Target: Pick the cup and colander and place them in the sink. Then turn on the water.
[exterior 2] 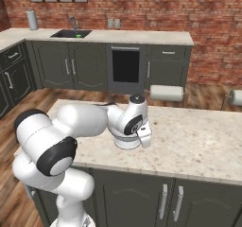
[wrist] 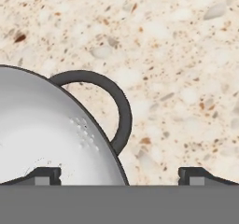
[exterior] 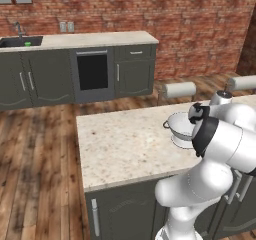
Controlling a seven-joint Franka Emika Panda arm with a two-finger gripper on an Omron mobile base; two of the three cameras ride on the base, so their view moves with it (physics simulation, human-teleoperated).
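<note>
The colander (exterior: 179, 129) stands upright on the speckled island counter (exterior: 120, 144), near the counter's right portion in the left base view, with the robot's wrist directly above it. In the hand view the colander (wrist: 46, 134) shows its white perforated wall and one dark loop handle (wrist: 112, 106) resting over the counter surface (wrist: 177, 55). The gripper (wrist: 119, 175) hangs over the colander's rim with its fingers spread wide apart: one fingertip (wrist: 44, 175) sits over the bowl's inside, the other (wrist: 196, 175) over bare counter outside the rim. Nothing is clamped between them. In the right base view the gripper (exterior 2: 137, 138) sits low at the colander (exterior 2: 124, 143). The cup (exterior: 27, 44), a small green shape, lies inside the sink (exterior: 20, 41) on the far wall counter, well apart from the colander, below the faucet (exterior: 18, 29).
</note>
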